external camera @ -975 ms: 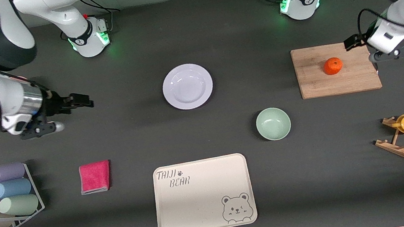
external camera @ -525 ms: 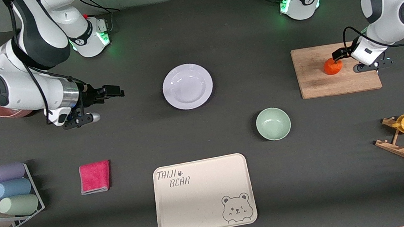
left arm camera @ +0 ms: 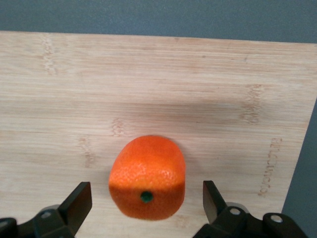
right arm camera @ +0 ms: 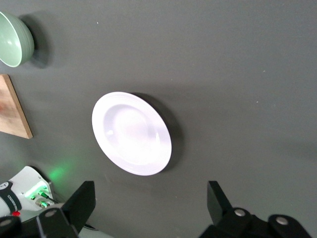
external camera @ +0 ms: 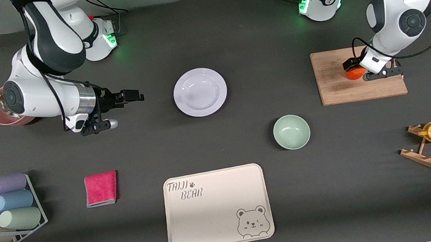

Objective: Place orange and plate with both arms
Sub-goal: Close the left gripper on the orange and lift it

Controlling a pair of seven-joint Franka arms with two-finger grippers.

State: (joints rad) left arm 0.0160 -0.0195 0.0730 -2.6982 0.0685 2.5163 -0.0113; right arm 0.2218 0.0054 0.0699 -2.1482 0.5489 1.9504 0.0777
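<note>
Orange point(external camera: 353, 73) is seated on the wooden cutting board point(external camera: 338, 85), stem spot turned toward the left wrist camera point(left arm camera: 146, 184). Left hand point(left arm camera: 146, 208) is held low over the board, fingers point(left arm camera: 78, 204) spread wide either side of the orange, not touching it; nothing is gripped. In the front view the orange is partly hidden by the left hand point(external camera: 363, 69).

Plate point(external camera: 200, 92) is laid flat on the bench point(external camera: 229, 42), well apart from the board toward the right arm's end, and nothing is seen on it. It is also seen in the right wrist view point(right arm camera: 131, 133).

Right hand point(external camera: 132, 95) is held over bare bench, farther again from the board than the plate, pointed toward the plate with a gap left to its rim. Its fingers point(right arm camera: 79, 203) are spread apart and hold nothing.

Green bowl point(external camera: 291, 132) is found nearer the front camera than the board, between board and plate. Bear tray point(external camera: 217, 207) is set nearer the camera than the bowl, toward the right arm's end from the board.
</note>
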